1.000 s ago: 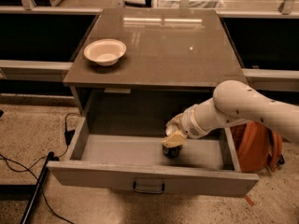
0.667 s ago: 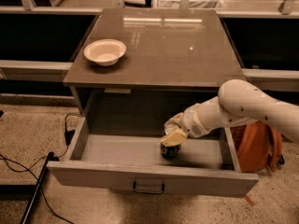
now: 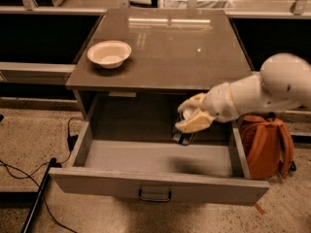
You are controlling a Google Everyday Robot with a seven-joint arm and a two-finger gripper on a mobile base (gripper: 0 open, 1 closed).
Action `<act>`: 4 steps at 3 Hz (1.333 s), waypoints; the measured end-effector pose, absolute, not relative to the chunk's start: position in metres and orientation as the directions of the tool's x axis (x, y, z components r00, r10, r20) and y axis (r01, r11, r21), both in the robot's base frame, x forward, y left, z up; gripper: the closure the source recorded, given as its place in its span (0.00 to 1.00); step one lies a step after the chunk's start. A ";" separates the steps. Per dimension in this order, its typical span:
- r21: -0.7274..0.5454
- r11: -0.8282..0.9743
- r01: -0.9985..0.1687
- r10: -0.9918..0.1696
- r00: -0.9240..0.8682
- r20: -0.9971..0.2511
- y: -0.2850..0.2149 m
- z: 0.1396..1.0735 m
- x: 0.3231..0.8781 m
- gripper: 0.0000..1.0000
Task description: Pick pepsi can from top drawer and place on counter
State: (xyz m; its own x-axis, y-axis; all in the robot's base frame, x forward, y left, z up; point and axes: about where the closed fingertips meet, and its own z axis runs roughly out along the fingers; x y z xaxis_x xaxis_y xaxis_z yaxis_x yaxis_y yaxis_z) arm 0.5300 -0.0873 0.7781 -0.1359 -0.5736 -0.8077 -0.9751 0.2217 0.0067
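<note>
The top drawer (image 3: pixel 146 159) stands pulled open below the counter (image 3: pixel 165 47), its dark handle at the front. My gripper (image 3: pixel 191 116) hangs above the drawer's right half, just below the counter's front edge. Its cream fingers (image 3: pixel 194 124) are shut on the pepsi can (image 3: pixel 182 134), a small dark-blue can with a silver top. The can hangs tilted, lifted off the drawer floor. My white arm reaches in from the right.
A white bowl (image 3: pixel 109 53) sits on the counter's left side. An orange backpack (image 3: pixel 265 144) leans beside the cabinet at the right. Black cables (image 3: pixel 29 178) lie on the speckled floor at the left.
My gripper has risen with the pepsi can, from the drawer floor up to just under the counter's edge.
</note>
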 end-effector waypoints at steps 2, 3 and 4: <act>-0.075 0.173 -0.982 -0.676 -0.063 -0.734 -0.137 0.887 0.546 1.00; 0.116 0.204 -0.972 -0.709 -0.228 -0.667 -0.149 0.882 0.589 1.00; 0.185 0.316 -0.931 -0.656 -0.355 -0.666 -0.153 0.903 0.624 1.00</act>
